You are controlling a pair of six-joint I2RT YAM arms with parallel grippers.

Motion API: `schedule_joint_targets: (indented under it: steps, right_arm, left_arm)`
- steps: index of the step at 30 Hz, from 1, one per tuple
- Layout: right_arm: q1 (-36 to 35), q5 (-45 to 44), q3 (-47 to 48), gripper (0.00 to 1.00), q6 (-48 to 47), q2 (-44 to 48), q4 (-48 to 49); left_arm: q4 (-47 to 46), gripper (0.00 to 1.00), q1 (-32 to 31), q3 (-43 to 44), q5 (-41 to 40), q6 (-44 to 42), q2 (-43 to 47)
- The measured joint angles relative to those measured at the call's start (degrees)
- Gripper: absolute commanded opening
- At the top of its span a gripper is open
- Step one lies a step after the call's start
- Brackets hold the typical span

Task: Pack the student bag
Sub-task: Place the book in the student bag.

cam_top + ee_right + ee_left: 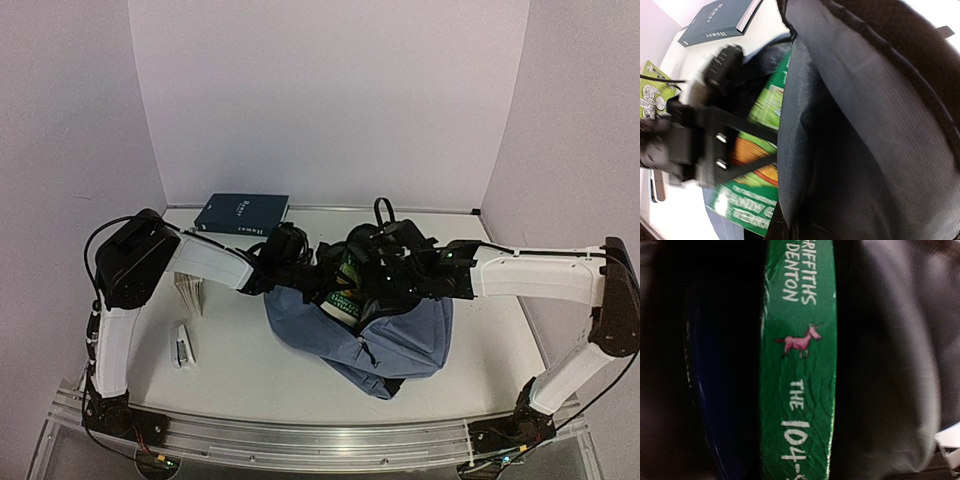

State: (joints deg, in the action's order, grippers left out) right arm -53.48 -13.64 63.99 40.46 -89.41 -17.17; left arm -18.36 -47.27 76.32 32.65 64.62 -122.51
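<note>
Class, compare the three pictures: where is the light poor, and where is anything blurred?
Top external view: even light, sharp; the student bag reads clearly. Left wrist view: dim inside the bag, only the green book lit along its spine, sides nearly black. Right wrist view: the left hand is smeared by blur, the bag's lining dark and close.

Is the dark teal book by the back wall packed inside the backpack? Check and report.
No: the dark teal book lies flat on the table at the far edge, outside the student bag.
</note>
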Motion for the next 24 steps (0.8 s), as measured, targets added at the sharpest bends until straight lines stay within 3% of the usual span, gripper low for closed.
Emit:
schedule_joint_targets:
  steps: [6,11,16,19,24]
  right_arm:
    - [-0.3,0.0,0.0,0.00,0.0,0.0,0.0]
    - [-0.3,0.0,0.0,0.00,0.0,0.0,0.2]
    - [-0.3,0.0,0.0,0.00,0.0,0.0,0.5]
    - [-0.3,0.0,0.0,0.00,0.0,0.0,0.5]
    - [-0.3,0.0,0.0,0.00,0.0,0.0,0.5]
  left_arm:
    - [9.2,0.49,-1.0,5.2,-1.9,-7.5,-0.9]
    - [18.9,0.63,-1.0,6.6,-8.0,-15.5,0.0]
    - [25.6,0.62,-1.0,6.6,-12.1,-21.0,2.1]
    - [26.9,0.48,-1.0,6.6,-12.9,-22.5,2.7]
    - [27.3,0.35,-1.0,6.6,-12.5,-22.7,2.7]
